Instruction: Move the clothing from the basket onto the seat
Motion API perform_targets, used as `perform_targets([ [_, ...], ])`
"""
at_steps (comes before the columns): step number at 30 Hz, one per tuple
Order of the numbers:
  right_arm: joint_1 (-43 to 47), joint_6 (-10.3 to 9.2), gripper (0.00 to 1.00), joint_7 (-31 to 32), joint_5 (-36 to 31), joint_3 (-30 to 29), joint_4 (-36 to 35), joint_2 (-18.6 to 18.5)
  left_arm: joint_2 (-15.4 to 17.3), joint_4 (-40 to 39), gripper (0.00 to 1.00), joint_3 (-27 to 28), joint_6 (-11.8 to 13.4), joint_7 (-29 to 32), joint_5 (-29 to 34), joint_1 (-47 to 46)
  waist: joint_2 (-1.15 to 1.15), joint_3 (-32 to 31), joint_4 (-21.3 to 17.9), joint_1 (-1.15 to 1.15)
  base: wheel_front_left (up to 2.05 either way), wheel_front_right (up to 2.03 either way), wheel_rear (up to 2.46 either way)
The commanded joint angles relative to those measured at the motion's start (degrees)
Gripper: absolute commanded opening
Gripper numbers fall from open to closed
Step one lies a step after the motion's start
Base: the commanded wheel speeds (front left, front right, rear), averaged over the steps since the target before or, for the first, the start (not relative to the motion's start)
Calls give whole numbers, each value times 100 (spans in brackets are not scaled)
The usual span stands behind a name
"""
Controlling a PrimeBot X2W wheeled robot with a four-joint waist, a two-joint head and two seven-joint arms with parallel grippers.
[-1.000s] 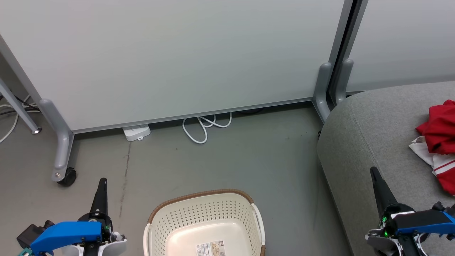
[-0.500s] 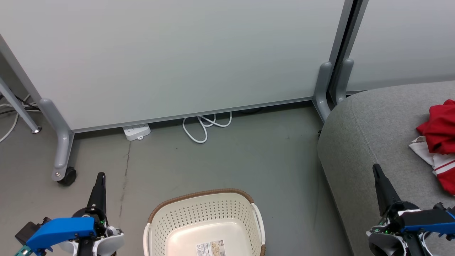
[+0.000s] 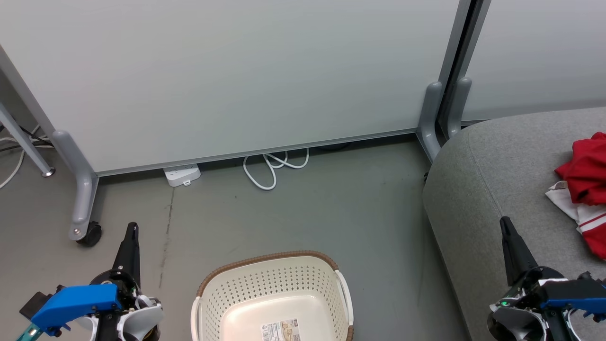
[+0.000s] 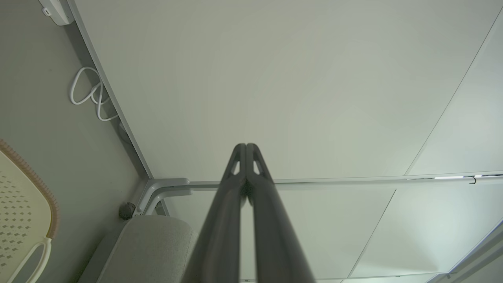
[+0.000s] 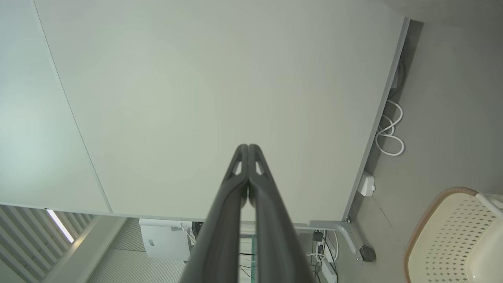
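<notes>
Grey floor is stretching under pale partition panels in the head view. At bottom centre the cream perforated basket, brown-rimmed, is showing an unreadable label; red clothing is lying on the grey fabric seat at right. Left gripper and right gripper are sitting slightly further outward than before. Left wrist view: its fingers are pressing together. Right wrist view: the same.

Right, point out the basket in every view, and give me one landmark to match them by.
Head view: basket at bottom centre, cut off by the lower edge.
Left wrist view: basket at the lower left edge, partly out of frame.
Right wrist view: basket in the lower right corner.
Shared landmark: the white power strip.
</notes>
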Motion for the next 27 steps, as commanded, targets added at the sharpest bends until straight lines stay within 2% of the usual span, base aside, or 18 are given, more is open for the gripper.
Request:
perform_targets([
  [1,-82,2,0,15,13,-14,-15,14,-5,-22,0,16,-18,27,-9,-57,0,0,0,0,0,0,0],
  [27,-81,3,0,14,14,-12,-15,13,-5,-23,0,12,-18,24,-13,-56,0,0,0,0,0,0,0],
])
